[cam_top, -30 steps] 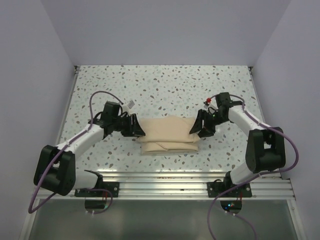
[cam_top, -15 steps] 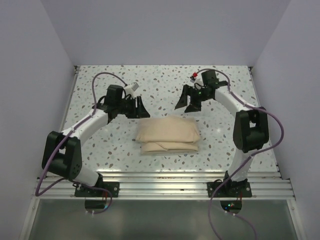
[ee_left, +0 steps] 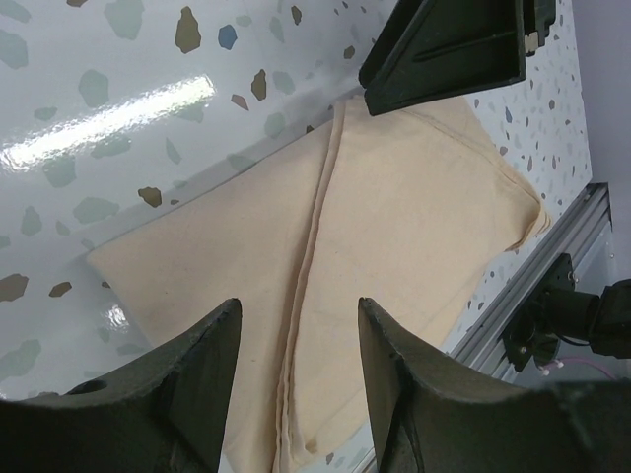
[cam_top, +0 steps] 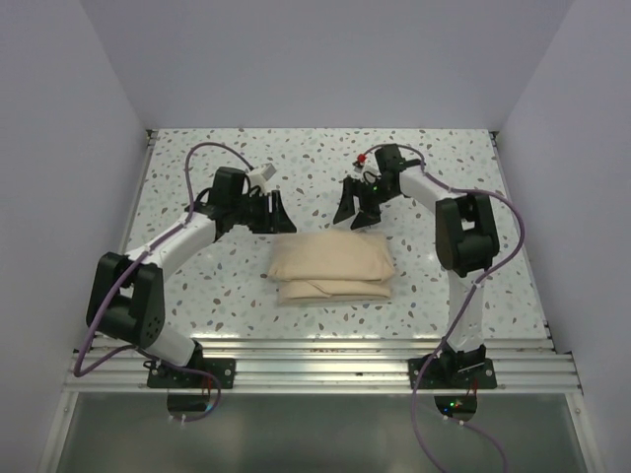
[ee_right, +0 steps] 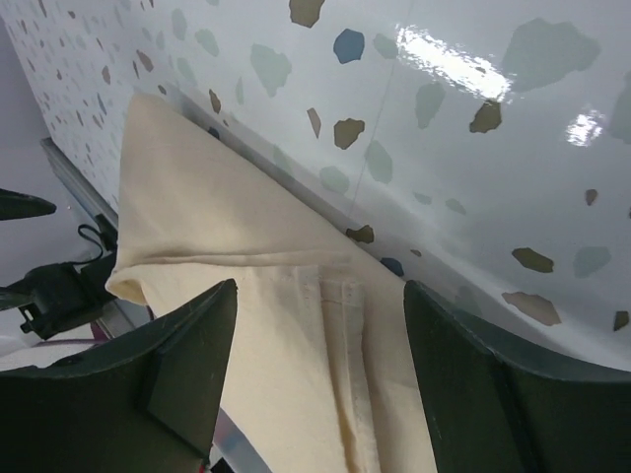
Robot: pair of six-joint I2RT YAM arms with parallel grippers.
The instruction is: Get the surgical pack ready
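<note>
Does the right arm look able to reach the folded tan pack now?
Probably yes: the right gripper hovers open at the far edge of the folded tan pack, with nothing between them.

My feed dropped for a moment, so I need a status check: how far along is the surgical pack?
Not done yet: the tan wrap lies folded into a flat bundle on the table, with nothing loose beside it. In hand: nothing; the left pincer and right pincer hover open past its far edge, touching nothing. Left: more work on the folded layers; the inside is hidden.
</note>
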